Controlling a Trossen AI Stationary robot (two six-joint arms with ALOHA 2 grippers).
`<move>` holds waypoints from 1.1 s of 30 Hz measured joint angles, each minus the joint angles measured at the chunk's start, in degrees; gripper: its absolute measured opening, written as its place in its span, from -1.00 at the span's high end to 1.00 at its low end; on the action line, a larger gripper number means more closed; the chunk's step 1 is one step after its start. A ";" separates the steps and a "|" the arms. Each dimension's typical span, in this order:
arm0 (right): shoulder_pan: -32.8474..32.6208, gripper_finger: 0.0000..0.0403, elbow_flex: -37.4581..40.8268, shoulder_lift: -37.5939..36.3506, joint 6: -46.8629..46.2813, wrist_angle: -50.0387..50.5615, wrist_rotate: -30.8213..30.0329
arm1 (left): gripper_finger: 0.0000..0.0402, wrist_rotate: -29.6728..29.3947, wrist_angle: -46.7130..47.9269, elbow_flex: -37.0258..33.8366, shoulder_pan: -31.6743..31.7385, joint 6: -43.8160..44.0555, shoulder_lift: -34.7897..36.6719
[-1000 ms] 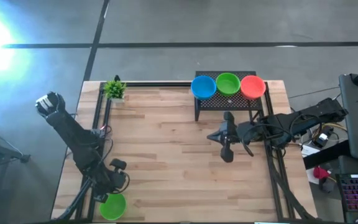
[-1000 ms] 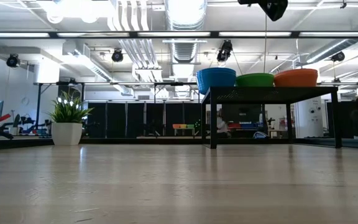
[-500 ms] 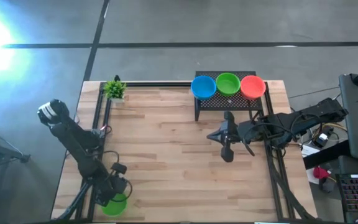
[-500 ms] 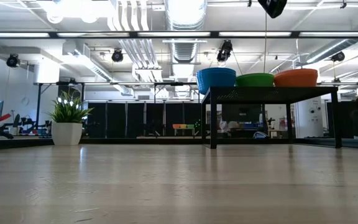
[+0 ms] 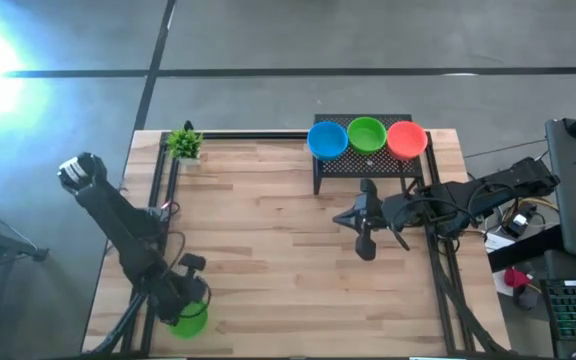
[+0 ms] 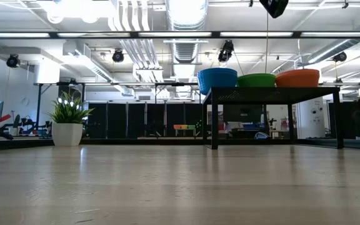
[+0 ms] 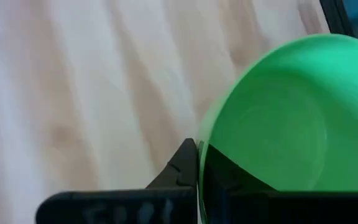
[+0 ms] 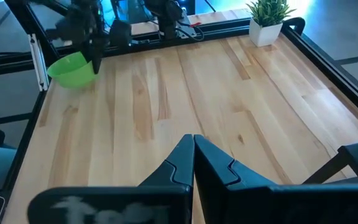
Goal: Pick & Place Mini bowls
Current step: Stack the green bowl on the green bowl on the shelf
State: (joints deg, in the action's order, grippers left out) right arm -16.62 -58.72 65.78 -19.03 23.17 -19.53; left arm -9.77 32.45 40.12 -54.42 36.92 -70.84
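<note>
My left gripper (image 5: 182, 301) is at the table's near-left corner, shut on a green mini bowl (image 5: 189, 319), which also fills the left wrist view (image 7: 284, 118) and shows far off in the right wrist view (image 8: 73, 68). A blue mini bowl (image 5: 327, 140), a green one (image 5: 366, 133) and an orange-red one (image 5: 406, 139) stand on their bases in a row on a black stand (image 5: 363, 165). My right gripper (image 5: 365, 246) hangs shut (image 8: 193, 149) over the table in front of the stand, touching nothing. My left gripper pinches the green bowl's rim (image 7: 200, 158), one finger inside the bowl (image 7: 219, 171) and one outside (image 7: 182, 165). It comes from above. The bowl is tilted and hangs beside the fingers (image 8: 96, 56); whether its underside touches the table I cannot tell.
A small potted plant (image 5: 184, 143) stands at the far-left corner. Black rails (image 5: 158, 200) run along the table's left, far and right edges. Bare wooden boards (image 5: 268, 250) lie between the two arms. Cables and equipment (image 5: 528, 215) sit off the right edge.
My left gripper closed on the green bowl at the near-left corner and took hold of its rim. The bowl has since shifted a little toward the far edge and now sits tilted. My right arm kept still.
</note>
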 joint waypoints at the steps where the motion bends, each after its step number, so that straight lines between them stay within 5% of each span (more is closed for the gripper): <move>1: 0.00 0.96 0.00 0.00 -0.03 -0.01 0.00 | 0.99 -1.81 1.89 1.12 0.64 -0.44 0.84; 8: 0.00 0.96 0.00 0.29 2.81 -0.23 -2.75 | 1.00 -18.78 13.22 10.69 8.20 -7.46 3.99; 14: 0.02 0.96 0.00 1.92 8.49 -1.14 -6.40 | 1.00 -31.39 13.44 16.28 19.45 -17.81 2.86; 19: 0.02 0.96 0.02 4.13 14.93 -4.08 -6.77 | 1.00 -47.31 5.41 18.66 27.20 -26.17 2.05; 25: 0.00 0.96 0.13 7.17 22.67 -8.79 -14.16 | 1.00 -61.50 -11.26 18.80 32.84 -39.81 2.18; 33: 0.11 0.96 0.06 9.89 32.32 -14.75 -25.59 | 1.00 -67.02 -17.41 18.73 38.38 -45.91 2.32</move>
State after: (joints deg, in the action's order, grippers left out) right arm -16.51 -58.66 75.67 13.29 8.42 -45.12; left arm -76.79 15.04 58.85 -16.04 -8.99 -68.52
